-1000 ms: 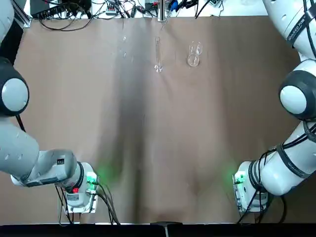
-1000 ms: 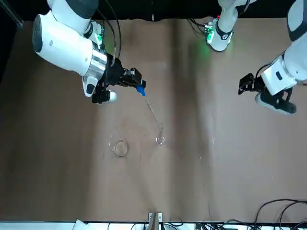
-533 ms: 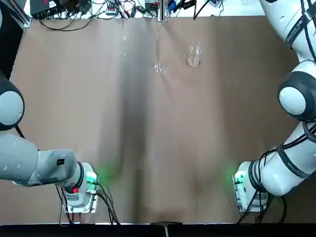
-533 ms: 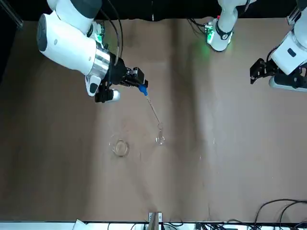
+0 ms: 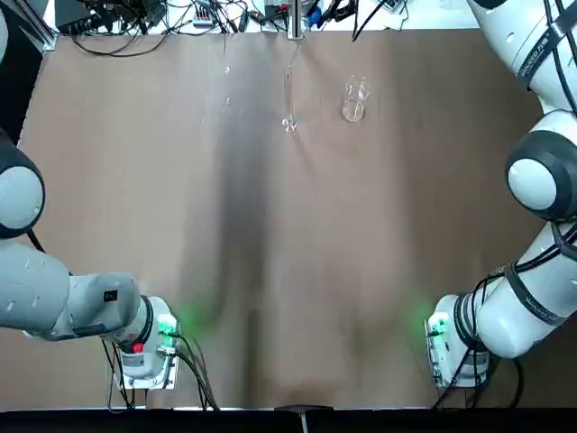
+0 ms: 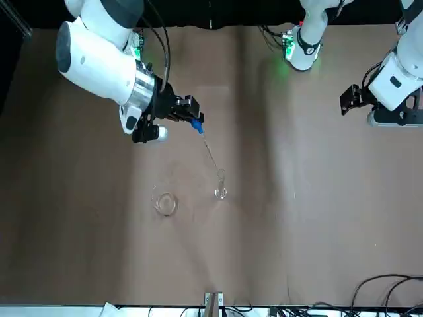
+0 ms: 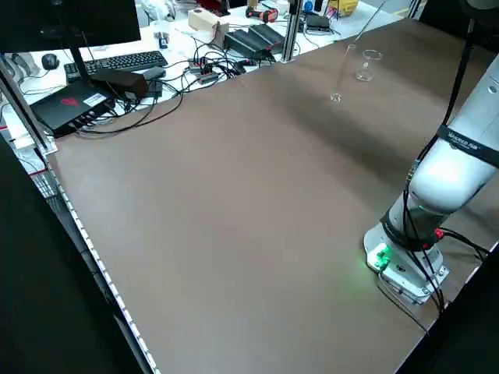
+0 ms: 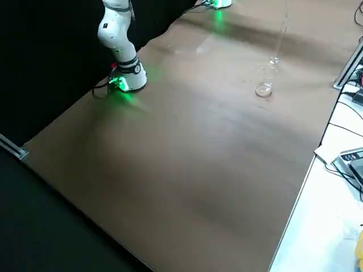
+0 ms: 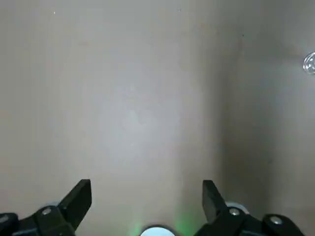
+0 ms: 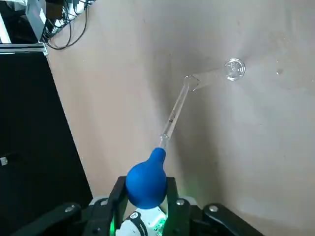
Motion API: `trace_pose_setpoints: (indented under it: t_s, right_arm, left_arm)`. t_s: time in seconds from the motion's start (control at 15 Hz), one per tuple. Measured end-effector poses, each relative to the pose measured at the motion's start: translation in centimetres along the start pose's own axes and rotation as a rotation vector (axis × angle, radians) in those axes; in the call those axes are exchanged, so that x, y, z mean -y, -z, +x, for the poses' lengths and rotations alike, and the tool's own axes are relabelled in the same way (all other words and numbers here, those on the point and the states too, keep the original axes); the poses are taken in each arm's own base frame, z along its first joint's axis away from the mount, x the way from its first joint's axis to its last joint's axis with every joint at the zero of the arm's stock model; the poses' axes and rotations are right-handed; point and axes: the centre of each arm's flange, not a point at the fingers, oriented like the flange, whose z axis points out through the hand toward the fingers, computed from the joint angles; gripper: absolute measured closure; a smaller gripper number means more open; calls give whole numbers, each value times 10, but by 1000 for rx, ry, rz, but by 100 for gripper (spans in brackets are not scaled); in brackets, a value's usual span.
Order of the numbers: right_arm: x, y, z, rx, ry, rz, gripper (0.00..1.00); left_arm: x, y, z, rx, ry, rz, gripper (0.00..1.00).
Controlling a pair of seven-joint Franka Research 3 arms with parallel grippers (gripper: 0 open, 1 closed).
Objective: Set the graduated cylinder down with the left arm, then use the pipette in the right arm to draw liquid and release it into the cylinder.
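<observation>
"Where's the pipette?" "Its blue bulb (image 10: 146,183) is gripped between the right tool's (image 10: 146,196) fingers; its glass stem (image 10: 175,112) slants down to the graduated cylinder's (image 10: 215,77) mouth, perhaps just inside."

"And the left tool (image 9: 147,196)?" "Open, holding nothing, well apart from the cylinder upright on the tabletop (image 5: 361,234)."
</observation>
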Motion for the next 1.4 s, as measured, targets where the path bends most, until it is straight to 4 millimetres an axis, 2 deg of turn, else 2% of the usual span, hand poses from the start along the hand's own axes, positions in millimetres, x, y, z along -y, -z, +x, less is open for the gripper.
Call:
trace_pose_setpoints:
  t_s: [0.33,1.07,1.2,1.4]
  right_arm:
    - [1,-18,-1,-3,11,-22,63]
    - [2,-28,0,-27,24,-36,63]
    - [2,-31,0,-28,26,-43,63]
    - [0,-37,2,-32,31,-60,63]
  left_arm:
    - [-3,-15,6,42,-8,-3,0]
    - [-15,-24,7,52,19,-52,0]
    - [-11,-26,7,51,31,-53,0]
    - [7,-32,9,58,64,-56,0]
